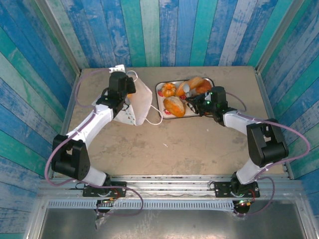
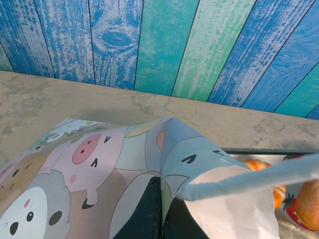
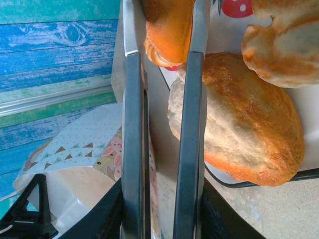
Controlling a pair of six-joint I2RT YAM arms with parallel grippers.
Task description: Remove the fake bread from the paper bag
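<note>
The paper bag [image 1: 139, 102] lies tipped over at the back left of the table. Its cartoon-animal side [image 2: 99, 164] and a white cord handle [image 2: 249, 181] face the left wrist camera. My left gripper [image 1: 121, 85] is shut on the bag's edge, the dark jaws pressed together around a paper fold [image 2: 162, 209]. Several pieces of fake bread lie in the tray, among them a large golden roll [image 1: 174, 106] [image 3: 239, 119]. My right gripper [image 1: 198, 103] hangs over the tray, shut on a pair of grey tongs.
The white strawberry-print tray [image 1: 159, 94] with a dark rim sits at the back centre, just right of the bag. Blue and green plank walls [image 1: 164, 30] close in the table at the back and both sides. Bare tabletop [image 1: 169, 144] stretches in front of bag and tray.
</note>
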